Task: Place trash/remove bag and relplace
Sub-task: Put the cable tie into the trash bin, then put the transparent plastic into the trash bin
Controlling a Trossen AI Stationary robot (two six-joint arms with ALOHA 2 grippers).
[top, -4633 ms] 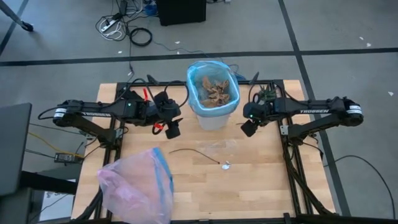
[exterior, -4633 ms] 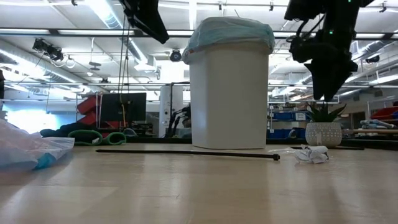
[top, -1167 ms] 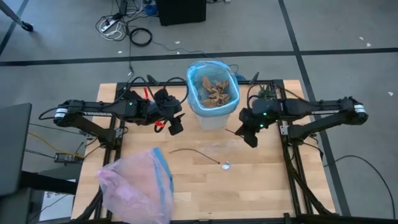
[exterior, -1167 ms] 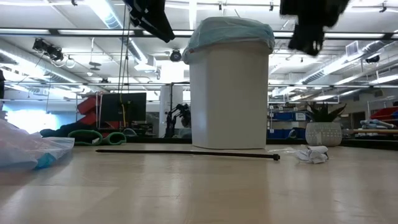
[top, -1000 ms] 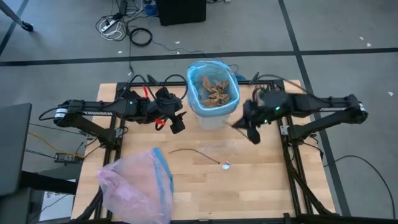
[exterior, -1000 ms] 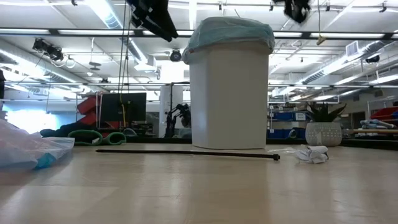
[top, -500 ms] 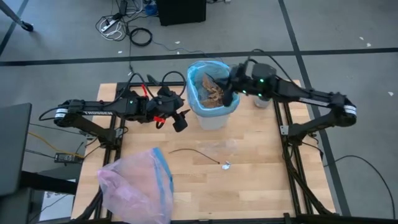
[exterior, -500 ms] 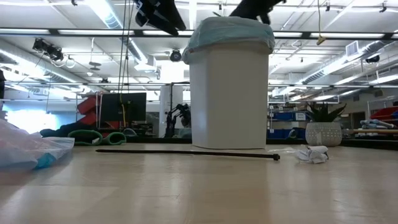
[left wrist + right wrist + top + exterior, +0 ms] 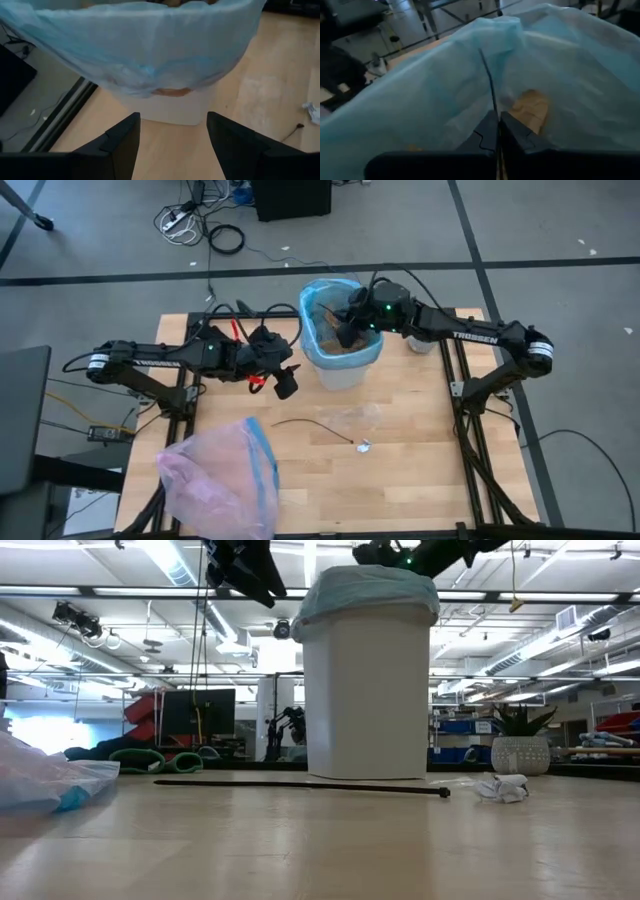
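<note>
The right gripper (image 9: 496, 131), clamped on a thin dark cable tie, hangs over the blue-lined bin (image 9: 341, 358) at the table's far edge; the left gripper (image 9: 171, 142) waits beside it, fingers spread, holding nothing.

A pale pink translucent bag (image 9: 218, 480) with a blue rim band lies at the near-left corner of the wooden counter (image 9: 420, 480), partly overhanging its edge. A white bin (image 9: 368, 700) stands upright at the counter's far middle. On the grey floor behind, a black box (image 9: 291, 197) and a tangle of cables (image 9: 196, 222). In the low view, a potted plant (image 9: 518, 748) in a patterned white pot stands on the counter, far right.
</note>
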